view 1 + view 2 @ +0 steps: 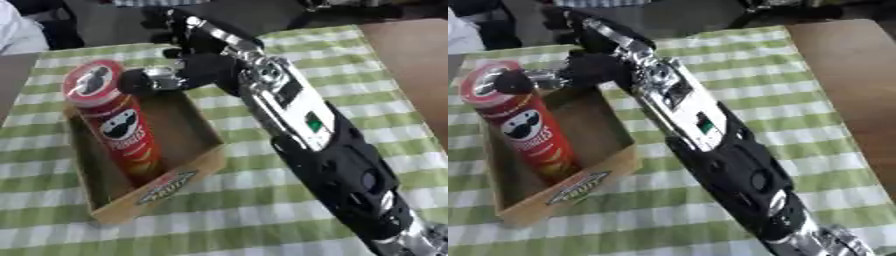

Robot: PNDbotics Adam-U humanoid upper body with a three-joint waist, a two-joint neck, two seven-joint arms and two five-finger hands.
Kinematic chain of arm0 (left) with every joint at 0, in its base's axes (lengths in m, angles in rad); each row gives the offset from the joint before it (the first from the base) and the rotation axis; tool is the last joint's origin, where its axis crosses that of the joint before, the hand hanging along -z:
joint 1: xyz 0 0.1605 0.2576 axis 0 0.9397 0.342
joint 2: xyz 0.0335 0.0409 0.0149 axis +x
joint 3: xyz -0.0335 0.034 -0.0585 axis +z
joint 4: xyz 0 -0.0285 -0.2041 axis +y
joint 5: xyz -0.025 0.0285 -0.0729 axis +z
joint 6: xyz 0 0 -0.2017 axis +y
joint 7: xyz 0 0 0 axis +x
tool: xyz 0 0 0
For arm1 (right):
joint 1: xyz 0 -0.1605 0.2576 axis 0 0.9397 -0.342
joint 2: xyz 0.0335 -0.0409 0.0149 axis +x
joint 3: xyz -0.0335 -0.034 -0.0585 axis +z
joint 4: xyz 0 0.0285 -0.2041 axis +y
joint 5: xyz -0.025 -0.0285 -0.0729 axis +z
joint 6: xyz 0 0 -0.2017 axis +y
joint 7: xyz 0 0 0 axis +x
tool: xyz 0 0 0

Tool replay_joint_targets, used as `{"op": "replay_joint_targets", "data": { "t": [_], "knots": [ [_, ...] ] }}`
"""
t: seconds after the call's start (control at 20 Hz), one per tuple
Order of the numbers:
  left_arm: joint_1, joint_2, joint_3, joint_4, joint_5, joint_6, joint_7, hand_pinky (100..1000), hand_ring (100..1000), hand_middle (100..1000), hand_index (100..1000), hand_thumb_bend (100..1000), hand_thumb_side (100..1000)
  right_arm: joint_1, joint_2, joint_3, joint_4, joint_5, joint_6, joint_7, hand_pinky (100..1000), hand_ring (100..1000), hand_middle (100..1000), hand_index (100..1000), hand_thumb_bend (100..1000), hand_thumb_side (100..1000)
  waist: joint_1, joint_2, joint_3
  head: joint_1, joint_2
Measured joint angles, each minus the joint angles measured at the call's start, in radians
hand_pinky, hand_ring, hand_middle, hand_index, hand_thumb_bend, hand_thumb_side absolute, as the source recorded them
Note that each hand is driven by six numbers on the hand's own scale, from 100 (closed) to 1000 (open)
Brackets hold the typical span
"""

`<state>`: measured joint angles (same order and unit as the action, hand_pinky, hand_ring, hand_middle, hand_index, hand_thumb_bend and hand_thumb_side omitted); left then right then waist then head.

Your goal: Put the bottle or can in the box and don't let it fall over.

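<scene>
**Red can upright in the box, my right hand just beside it**

Where the green-and-white checked tablecloth (350, 75) covers the table, it fills most of what I see, with a strip of bare brown tabletop (850, 65) showing along its right side. My right arm (306, 125) crosses the cloth next, black with a silver-white panel, coming in from the lower right corner and reaching up and left toward the far end of the box.

On the left part of the cloth sits the shallow brown cardboard box (197, 162), open-topped, with a printed label on its near wall. Inside it, against the left side, stands the tall red cylindrical crisp can (118, 125) with a moustached face on its front and a red lid. It stands upright on the box floor, rising well above the walls.

My right hand (206, 67) hangs over the far rim of the box, to the right of the can's top. My thumb (140, 80) points left and ends just beside the lid; whether it touches, I cannot tell. My fingers (175, 30) are spread and stretched away from the can, curled round nothing.
</scene>
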<state>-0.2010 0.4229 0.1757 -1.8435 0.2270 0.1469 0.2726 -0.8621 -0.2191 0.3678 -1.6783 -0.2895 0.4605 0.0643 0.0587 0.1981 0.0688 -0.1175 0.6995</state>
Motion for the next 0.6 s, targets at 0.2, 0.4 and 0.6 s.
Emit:
{"op": "replay_joint_targets", "data": {
  "t": [0.2, 0.4, 0.6],
  "knots": [
    [0.005, 0.007, 0.0, 0.0, -0.004, 0.002, 0.002, 1000, 745, 805, 789, 527, 100, 0.047, -0.101, -0.034, -0.064, -0.014, 0.0, -0.038, 1000, 1000, 946, 987, 873, 266, -0.004, -0.008, -0.013, 0.02, 0.013],
    [0.006, 0.008, 0.0, -0.001, -0.008, 0.0, 0.005, 1000, 746, 806, 783, 528, 100, 0.099, -0.18, -0.061, -0.098, -0.005, -0.005, -0.061, 1000, 1000, 933, 979, 766, 213, -0.006, -0.01, -0.022, 0.045, 0.028],
    [0.005, 0.01, 0.0, -0.007, -0.011, -0.002, 0.007, 1000, 745, 806, 785, 519, 100, 0.16, -0.232, -0.092, -0.104, 0.014, -0.012, -0.085, 1000, 1000, 945, 983, 814, 216, -0.006, -0.01, -0.028, 0.061, 0.028]
  ]
}}
